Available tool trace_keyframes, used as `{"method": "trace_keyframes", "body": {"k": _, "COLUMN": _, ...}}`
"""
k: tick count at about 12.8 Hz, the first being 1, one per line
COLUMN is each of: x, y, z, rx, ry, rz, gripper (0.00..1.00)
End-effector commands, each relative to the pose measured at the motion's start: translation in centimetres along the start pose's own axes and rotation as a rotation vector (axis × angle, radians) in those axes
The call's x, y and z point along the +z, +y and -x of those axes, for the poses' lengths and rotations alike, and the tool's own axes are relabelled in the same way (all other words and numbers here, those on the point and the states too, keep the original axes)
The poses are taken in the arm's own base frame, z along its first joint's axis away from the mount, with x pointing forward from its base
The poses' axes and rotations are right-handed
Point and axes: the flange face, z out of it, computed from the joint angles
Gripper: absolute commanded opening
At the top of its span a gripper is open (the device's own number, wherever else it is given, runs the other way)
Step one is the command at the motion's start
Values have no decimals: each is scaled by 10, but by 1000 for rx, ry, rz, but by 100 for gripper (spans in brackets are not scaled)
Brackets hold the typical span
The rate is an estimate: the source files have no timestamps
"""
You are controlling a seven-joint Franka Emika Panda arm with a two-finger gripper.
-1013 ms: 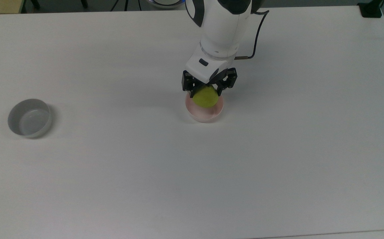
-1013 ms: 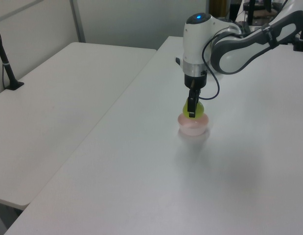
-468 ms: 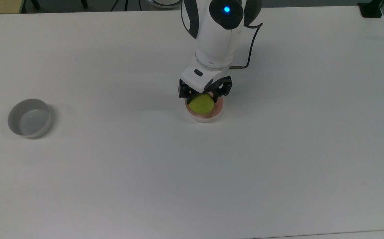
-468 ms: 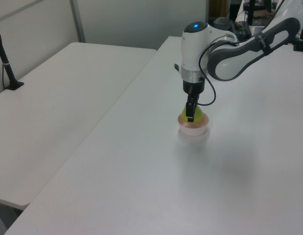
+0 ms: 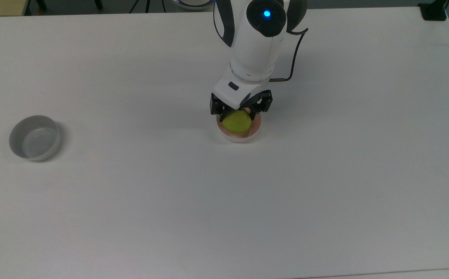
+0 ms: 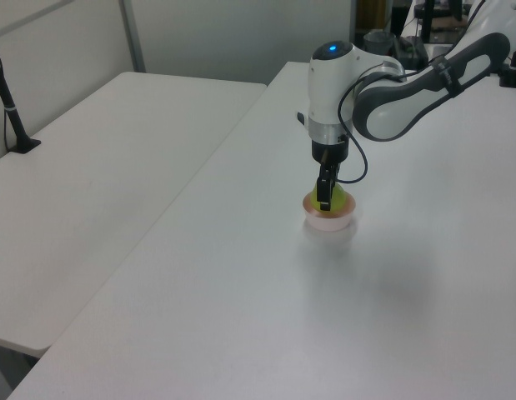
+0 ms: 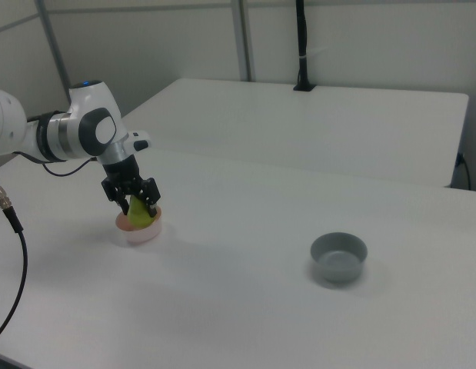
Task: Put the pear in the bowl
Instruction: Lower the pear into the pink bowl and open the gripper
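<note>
Lowered since a second ago, the hand [image 5: 239,112] grips the pear [image 5: 237,121] inside the bowl [image 5: 240,136].

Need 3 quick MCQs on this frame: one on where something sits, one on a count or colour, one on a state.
1. Where is the pear?
A. in the pink bowl
B. in the grey bowl
C. on the bare table

2. How many bowls stand on the table?
A. one
B. two
C. three

3. What is in the grey bowl?
A. a pear
B. nothing
C. a second bowl

Key:
1 A, the pear sits inside the pink bowl, between the fingers of the gripper.
2 B, the pink bowl and the grey bowl.
3 B, the top view shows the grey bowl's bare inside.
</note>
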Motion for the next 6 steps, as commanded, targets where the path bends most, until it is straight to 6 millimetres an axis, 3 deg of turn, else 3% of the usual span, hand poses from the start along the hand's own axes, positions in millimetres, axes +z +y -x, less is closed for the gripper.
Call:
{"method": "trace_keyframes", "body": {"k": 1, "x": -2, "y": -4, "z": 5, "rx": 42, "ry": 19, "rz": -4, "gripper": 91}}
{"method": "trace_keyframes", "body": {"k": 3, "x": -3, "y": -3, "z": 4, "rx": 52, "ry": 20, "rz": -4, "gripper": 100}}
{"method": "trace_keyframes", "body": {"k": 6, "x": -4, "y": -4, "z": 4, "rx": 50, "ry": 20, "rz": -4, "gripper": 100}}
